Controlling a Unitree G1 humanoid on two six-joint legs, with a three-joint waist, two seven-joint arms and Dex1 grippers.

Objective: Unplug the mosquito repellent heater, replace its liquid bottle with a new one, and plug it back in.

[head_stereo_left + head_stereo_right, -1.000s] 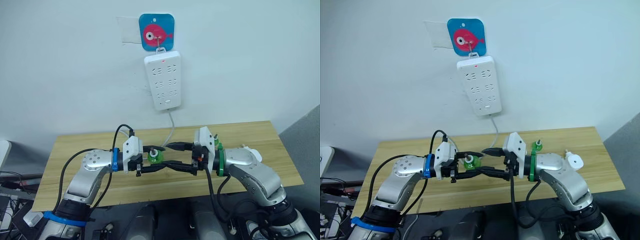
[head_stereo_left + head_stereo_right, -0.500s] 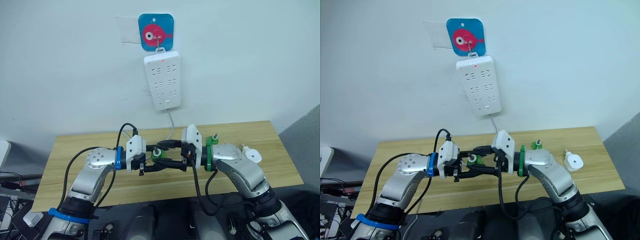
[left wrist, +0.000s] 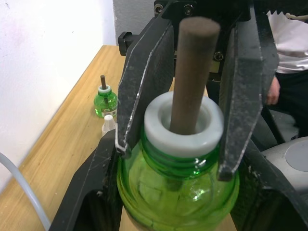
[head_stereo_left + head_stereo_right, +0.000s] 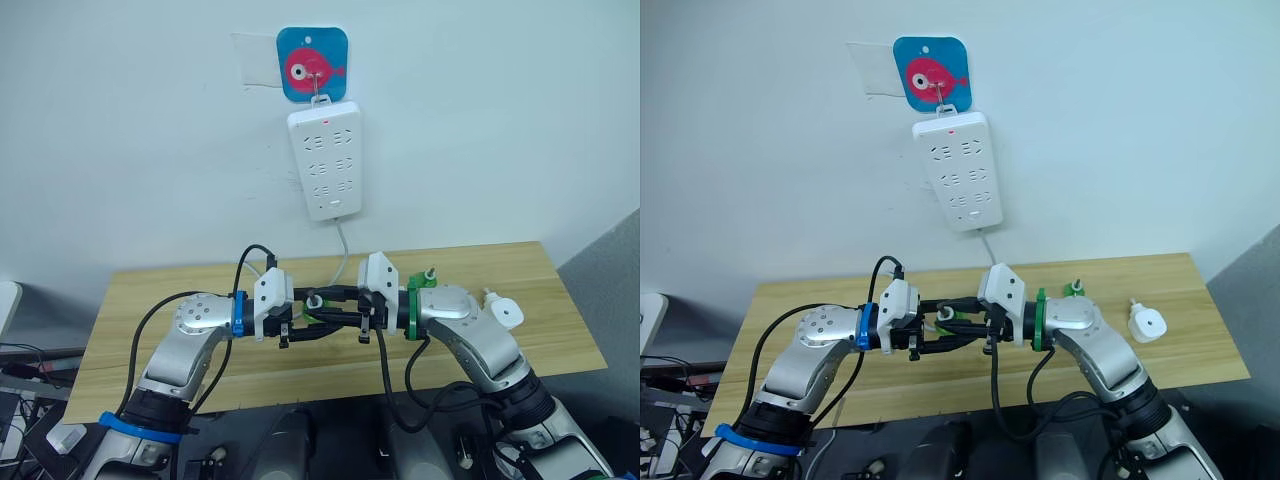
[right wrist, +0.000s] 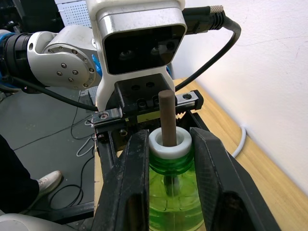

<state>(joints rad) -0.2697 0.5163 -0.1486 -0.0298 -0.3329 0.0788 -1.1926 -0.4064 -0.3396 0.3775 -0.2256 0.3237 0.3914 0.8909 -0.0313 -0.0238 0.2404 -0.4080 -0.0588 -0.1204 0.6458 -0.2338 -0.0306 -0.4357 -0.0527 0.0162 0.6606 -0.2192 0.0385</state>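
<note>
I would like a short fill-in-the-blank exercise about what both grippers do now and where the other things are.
1. Both grippers close on one ___ glass bottle with a brown wick.
2. The small white rounded heater lies on the wooden ___.
3. The long white power strip hangs on the ___.
4. A second bottle stands on the table with its wick pointing ___.

Missing words: green; table; wall; up

Both arms bent inward, forearms level, wrists facing each other above table centre. Left gripper (image 4: 318, 318) and right gripper (image 4: 322, 308) interleaved, fingers of both clamped round same green bottle (image 3: 178, 185).
</note>
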